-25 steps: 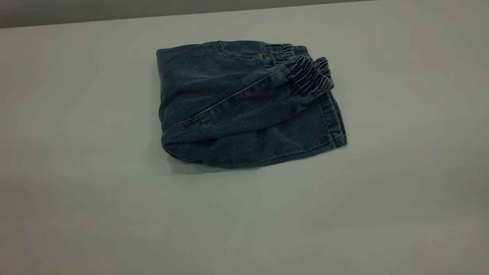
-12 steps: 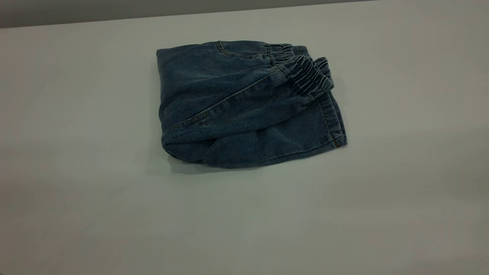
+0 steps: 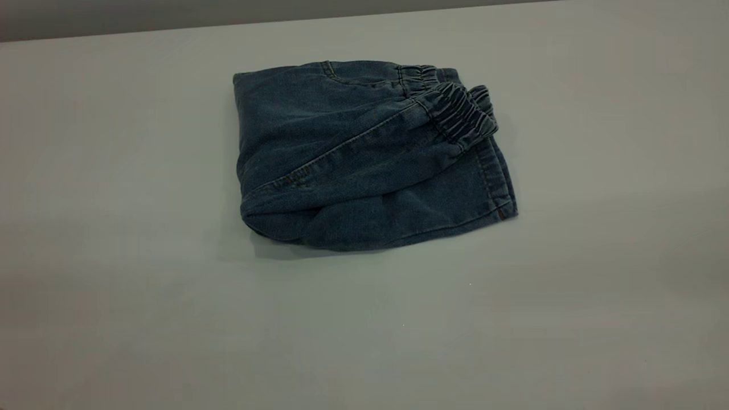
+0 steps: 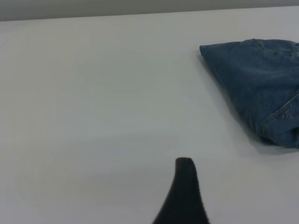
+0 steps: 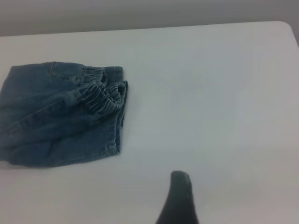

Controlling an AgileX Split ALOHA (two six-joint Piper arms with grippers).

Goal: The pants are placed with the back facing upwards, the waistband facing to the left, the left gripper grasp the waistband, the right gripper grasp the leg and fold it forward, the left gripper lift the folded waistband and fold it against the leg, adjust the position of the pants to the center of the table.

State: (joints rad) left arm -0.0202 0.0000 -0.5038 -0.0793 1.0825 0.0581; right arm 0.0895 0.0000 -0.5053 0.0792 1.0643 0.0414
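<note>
The blue denim pants lie folded into a compact bundle on the white table, a little behind its middle. The ruched waistband lies on top at the bundle's right end, over the leg, whose stitched hem faces right. Neither gripper touches the cloth, and neither shows in the exterior view. A black part of the left gripper hangs over bare table well left of the pants. A black part of the right gripper is over bare table, right of and nearer than the pants and waistband.
The table's far edge runs behind the pants against a grey wall. Its rounded right corner shows in the right wrist view. Bare tabletop surrounds the bundle on all sides.
</note>
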